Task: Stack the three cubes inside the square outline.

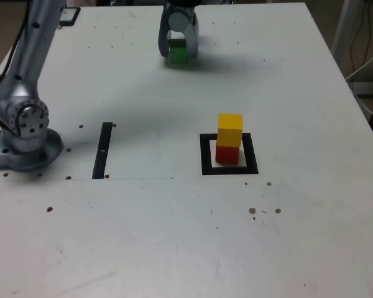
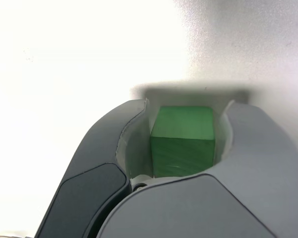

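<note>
In the exterior view, soft, even light is falling on the pale table point(image 1: 137, 217), while a diffuse shadow is spreading around the end effector point(image 1: 178, 31) and the surroundings are staying dim. In the wrist view, strong glare is washing out much of the surface to white, a blurred dark shadow is lying beyond the green cube point(image 2: 183, 141), and grainy grey is filling one corner.
</note>
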Available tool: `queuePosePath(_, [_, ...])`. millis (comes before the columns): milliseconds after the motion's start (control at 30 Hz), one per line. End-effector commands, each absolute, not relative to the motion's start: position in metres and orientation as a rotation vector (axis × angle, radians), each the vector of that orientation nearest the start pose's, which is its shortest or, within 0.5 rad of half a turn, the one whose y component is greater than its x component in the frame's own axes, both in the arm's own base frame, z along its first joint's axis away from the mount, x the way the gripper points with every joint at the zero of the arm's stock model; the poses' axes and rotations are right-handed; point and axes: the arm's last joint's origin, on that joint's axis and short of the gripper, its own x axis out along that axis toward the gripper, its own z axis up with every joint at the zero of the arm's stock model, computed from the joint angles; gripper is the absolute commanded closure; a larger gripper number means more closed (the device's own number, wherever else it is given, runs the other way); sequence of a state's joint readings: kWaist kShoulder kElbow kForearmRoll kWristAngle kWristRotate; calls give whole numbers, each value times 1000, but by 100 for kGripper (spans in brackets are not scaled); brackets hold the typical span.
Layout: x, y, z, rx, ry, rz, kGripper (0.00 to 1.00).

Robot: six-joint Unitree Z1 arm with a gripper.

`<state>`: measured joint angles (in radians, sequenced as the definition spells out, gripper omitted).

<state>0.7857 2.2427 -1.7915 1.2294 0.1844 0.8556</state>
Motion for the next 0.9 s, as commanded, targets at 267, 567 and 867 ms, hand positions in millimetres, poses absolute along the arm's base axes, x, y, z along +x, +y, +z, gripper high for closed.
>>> queuePosePath(267, [309,284,258,172,1735,-22,90])
queuePosePath(567, [324,195,324,184,1683,-18,90])
queuePosePath(867, [323,55,348,95,1648,4,90])
